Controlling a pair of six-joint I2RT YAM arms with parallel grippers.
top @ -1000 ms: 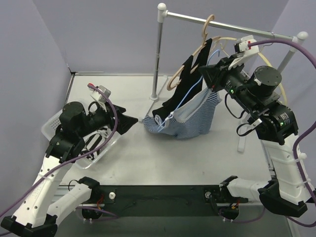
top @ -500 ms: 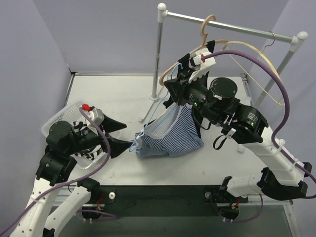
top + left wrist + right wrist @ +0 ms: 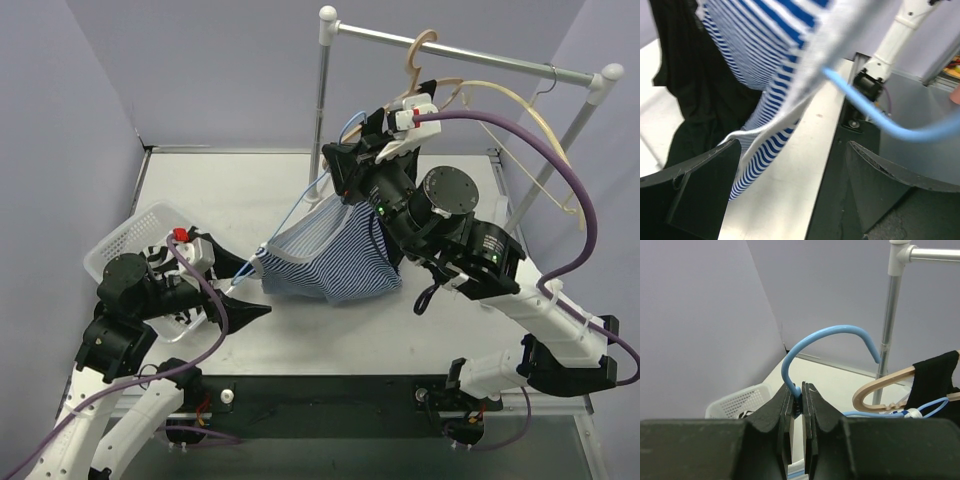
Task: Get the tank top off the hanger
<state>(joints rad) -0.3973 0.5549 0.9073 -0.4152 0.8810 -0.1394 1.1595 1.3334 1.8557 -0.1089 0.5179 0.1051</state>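
Note:
The blue-and-white striped tank top [image 3: 335, 262] hangs on a light blue hanger [image 3: 300, 210] that slants down to the left above the table. My right gripper [image 3: 347, 168] is shut on the base of the hanger's hook [image 3: 830, 332], its jaws [image 3: 801, 390] pinching the blue wire. My left gripper [image 3: 255, 288] is open at the tank top's lower left corner. In the left wrist view the striped cloth [image 3: 765, 55] and its white strap hang just above that open gripper [image 3: 792, 145], with the blue hanger arm [image 3: 875, 115] crossing above its right finger.
A clothes rack [image 3: 450, 50] stands at the back with a wooden hanger [image 3: 420, 58] and a cream hanger [image 3: 540, 130] on its rail. A black garment [image 3: 690, 90] hangs behind the tank top. A white basket [image 3: 125, 238] sits at the left by my left arm.
My right arm has carried the hanger and tank top left and toward the near side, away from the rail. My left gripper, still open, has swung nearer, up to the tank top's lower corner.

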